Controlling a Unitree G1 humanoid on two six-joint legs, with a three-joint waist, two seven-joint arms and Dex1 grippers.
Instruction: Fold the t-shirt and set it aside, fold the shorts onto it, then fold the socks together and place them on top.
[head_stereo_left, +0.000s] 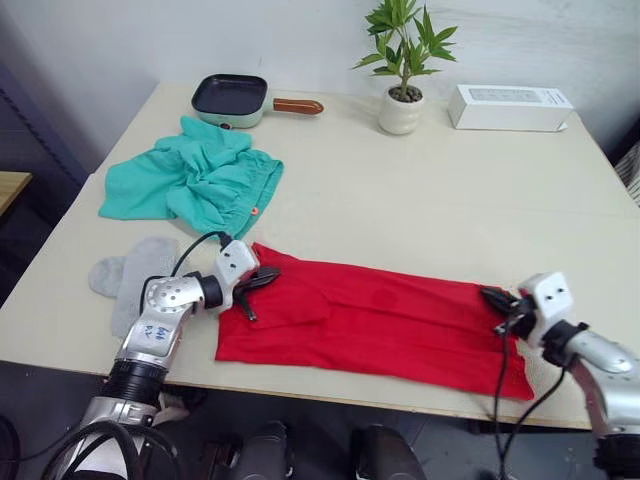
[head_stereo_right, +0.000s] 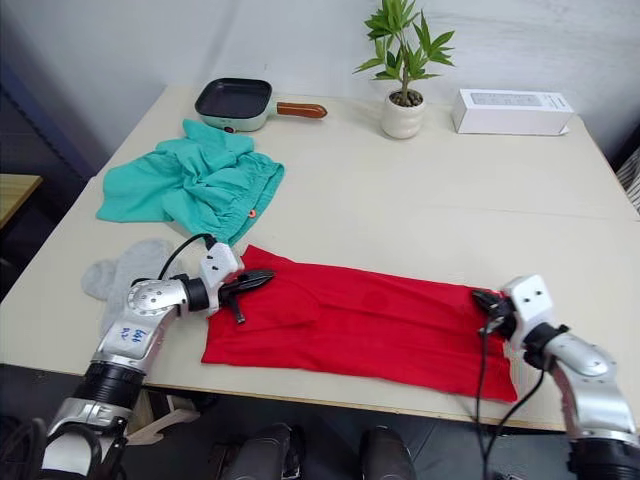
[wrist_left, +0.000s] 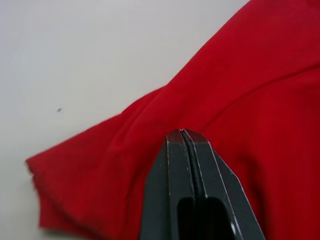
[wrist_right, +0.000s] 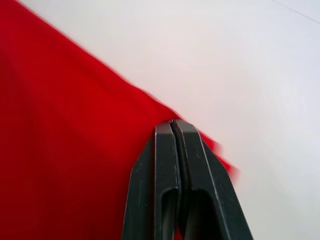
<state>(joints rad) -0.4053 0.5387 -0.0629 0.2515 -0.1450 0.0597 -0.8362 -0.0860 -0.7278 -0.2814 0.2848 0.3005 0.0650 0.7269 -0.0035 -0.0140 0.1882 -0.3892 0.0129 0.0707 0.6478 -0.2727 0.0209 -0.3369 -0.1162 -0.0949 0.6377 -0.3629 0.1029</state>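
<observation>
The t-shirt (head_stereo_left: 375, 325), folded into a long red band, lies flat along the near edge of the table (head_stereo_left: 430, 215), stretching from the robot's left to its right. The left gripper (head_stereo_left: 258, 283) rests on the band's left end, fingers pressed together; the left wrist view shows the closed fingertips (wrist_left: 185, 137) lying on red cloth, though whether any fabric is pinched between them cannot be told. The right gripper (head_stereo_left: 497, 301) sits at the band's right end, its fingers likewise closed, tips (wrist_right: 172, 127) at the very edge of the fabric where it meets bare tabletop.

Beyond the shirt's left end, the shorts (head_stereo_left: 192, 180) lie crumpled in a teal heap, the small red mark facing the shirt. The socks (head_stereo_left: 130, 272) lie flat at the table's near left corner, just beside the left arm.

Along the far edge stand a dark frying pan (head_stereo_left: 232, 98) with a brown handle, a potted plant (head_stereo_left: 403, 62) in a white pot, and a white box (head_stereo_left: 510, 107).
</observation>
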